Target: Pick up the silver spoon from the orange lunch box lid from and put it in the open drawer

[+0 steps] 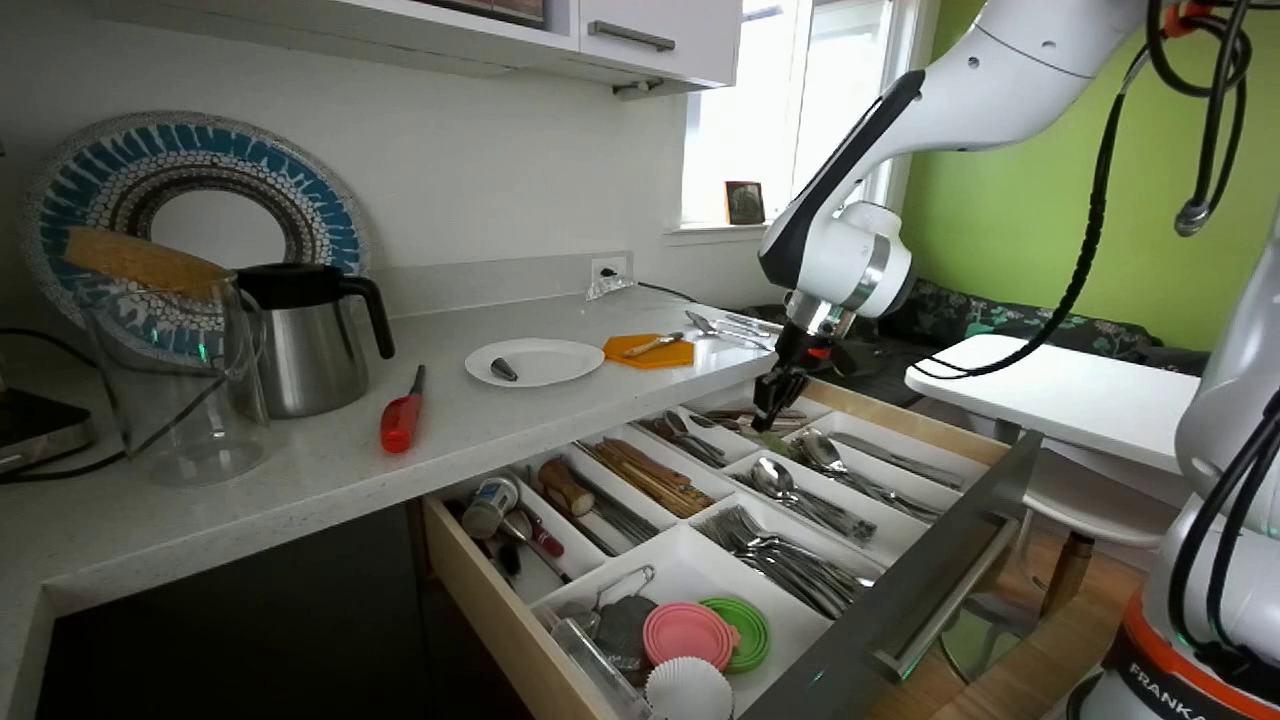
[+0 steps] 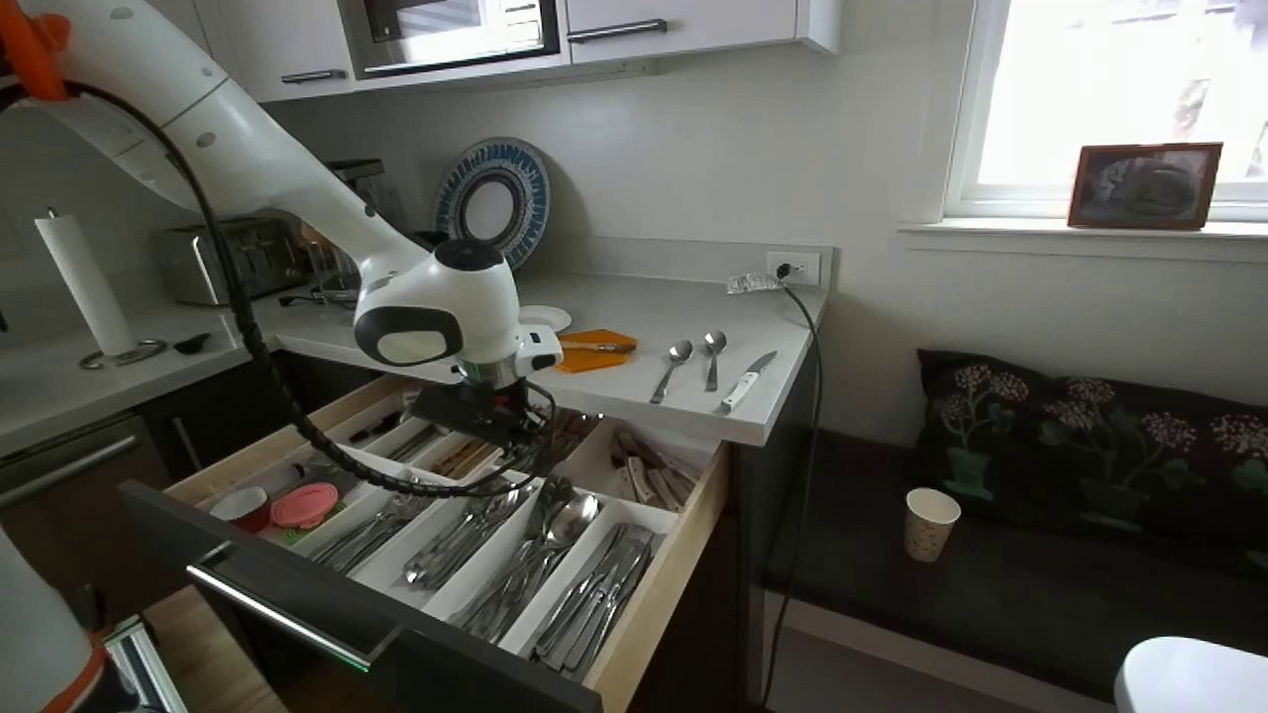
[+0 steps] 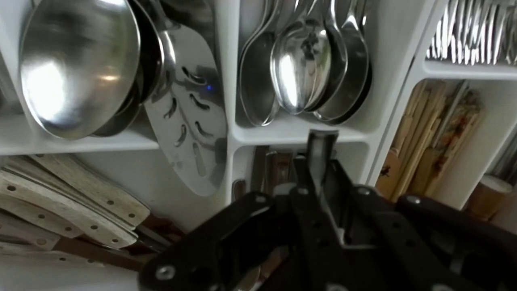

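Desk: smooth, stone-like, finely speckled, low sheen. Orange lunch box lid: matt plastic, smooth. Silver spoon: smooth metal, soft sheen, partly hidden. End effector: matt black, bright metal screw heads. Open drawer: pale matt wood sides, grey matt front, satin metal handle; white plastic dividers, smooth. Serving spoon: mirror-polished metal. Slotted server: duller metal. Knife handles: wood-look, metal rivets. Pink bowl, green bowl: matt, rubbery. Plate: white, glossy. Carafe: brushed steel, black plastic lid. Cushion: printed cloth.
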You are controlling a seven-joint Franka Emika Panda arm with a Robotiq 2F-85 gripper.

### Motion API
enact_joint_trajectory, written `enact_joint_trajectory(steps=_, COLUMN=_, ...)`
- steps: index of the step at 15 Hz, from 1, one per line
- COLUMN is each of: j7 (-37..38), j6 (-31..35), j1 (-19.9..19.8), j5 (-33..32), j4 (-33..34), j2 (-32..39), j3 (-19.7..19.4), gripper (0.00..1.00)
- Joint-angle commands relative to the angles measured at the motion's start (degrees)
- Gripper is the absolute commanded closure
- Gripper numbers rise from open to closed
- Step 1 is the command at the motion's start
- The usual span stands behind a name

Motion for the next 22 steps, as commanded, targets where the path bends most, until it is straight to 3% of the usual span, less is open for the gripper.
enact_joint_trajectory(steps=1, j7=0.0, j6=0.4, j1=0.0, j5=0.5, j4=0.2, j2=0.5, j3=0.3, gripper=0.85)
enact_joint_trajectory(steps=6, j7=0.0, j6=0.7, j1=0.0, j5=0.7, j4=0.5, j2=0.9, j3=0.5, gripper=0.85)
enact_joint_trajectory(steps=7, j7=0.0, j6=0.7, j1=0.0, j5=0.7, j4=0.5, j2=0.9, j3=0.5, gripper=0.96)
enact_joint_trajectory(steps=19, j7=0.9, j6=15.6, j1=1.2, j5=5.1, j4=6.0, j2=11.6, j3=5.0, gripper=0.96)
enact_joint_trajectory(steps=22, j7=2.2, j6=17.8, j1=1.8, j5=3.3, j4=6.6, j2=13.5, j3=5.0, gripper=0.96)
